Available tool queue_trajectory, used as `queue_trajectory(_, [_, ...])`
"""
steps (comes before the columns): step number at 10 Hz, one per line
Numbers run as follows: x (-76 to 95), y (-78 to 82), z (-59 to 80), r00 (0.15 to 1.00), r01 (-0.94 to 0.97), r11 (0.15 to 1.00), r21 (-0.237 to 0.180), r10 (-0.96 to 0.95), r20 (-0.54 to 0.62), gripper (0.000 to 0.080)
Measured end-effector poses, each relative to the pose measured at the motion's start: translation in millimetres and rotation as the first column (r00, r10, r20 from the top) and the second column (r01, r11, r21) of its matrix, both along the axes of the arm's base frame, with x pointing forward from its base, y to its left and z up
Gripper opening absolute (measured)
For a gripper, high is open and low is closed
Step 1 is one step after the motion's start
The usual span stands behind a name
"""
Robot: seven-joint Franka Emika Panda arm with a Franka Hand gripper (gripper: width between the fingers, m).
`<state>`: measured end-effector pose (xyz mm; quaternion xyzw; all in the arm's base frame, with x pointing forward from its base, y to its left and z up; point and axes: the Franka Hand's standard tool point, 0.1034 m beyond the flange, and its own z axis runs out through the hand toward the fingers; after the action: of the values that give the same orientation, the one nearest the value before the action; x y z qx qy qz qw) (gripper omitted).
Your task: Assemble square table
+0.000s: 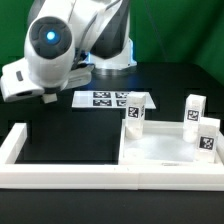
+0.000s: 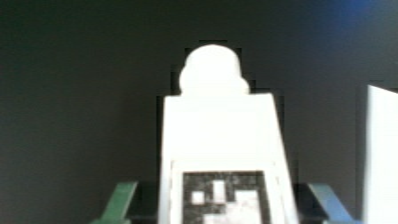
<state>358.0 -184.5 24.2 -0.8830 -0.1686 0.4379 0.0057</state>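
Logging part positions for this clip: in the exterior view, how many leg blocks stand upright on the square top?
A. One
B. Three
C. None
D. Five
B: three tagged leg blocks stand on the square top, one toward the exterior view's left and two toward its right.

White square tabletop point(image 1: 165, 150) lying flat inside the frame corner, toward the exterior view's right, raised rim upward. Three white tagged legs standing upright on it: one point(image 1: 135, 110) at its far left corner, two point(image 1: 194, 109) point(image 1: 208, 137) along its right side. Fourth leg point(image 2: 217, 150), tag facing the wrist camera, between the fingers
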Motion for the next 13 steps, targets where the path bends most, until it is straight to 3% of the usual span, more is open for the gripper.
queue_trajectory(1, [30.4,17.5,23.9,1.000,-0.005,1.000,-0.013,0.005,0.002,0.0269])
queue_trajectory(2, [45.1,23.7,41.7,1.000,-0.022,1.000,-0.007,0.022,0.012,0.0269])
queue_trajectory(3, [48.5,23.3,52.2,0.999,-0.047,0.999,0.014,0.047,0.027,0.0269])
queue_trajectory(5, [52.2,20.0,44.2,0.989,-0.038,0.998,0.040,0.031,0.148,0.0269])
queue_trajectory(6, [56.8,22.4,47.2,0.981,-0.030,0.998,0.050,0.020,0.191,0.0271])
queue_trajectory(7, [78.6,35.4,55.5,0.967,-0.014,0.997,0.074,-0.005,0.254,0.0271])
queue_trajectory(8, [110.9,54.3,69.8,0.946,-0.006,0.994,0.107,-0.029,0.324,0.0271])
queue_trajectory(9, [138.7,65.9,85.7,0.914,0.000,0.991,0.137,-0.056,0.402,0.0271])
queue_trajectory(10, [161.5,67.2,110.0,0.880,-0.027,0.987,0.159,-0.052,0.472,0.0271])
queue_trajectory(11, [174.3,63.2,126.1,0.844,-0.074,0.984,0.160,-0.023,0.535,0.0271])
queue_trajectory(13, [175.1,57.4,120.2,0.776,-0.076,0.982,0.175,-0.052,0.629,0.0271])
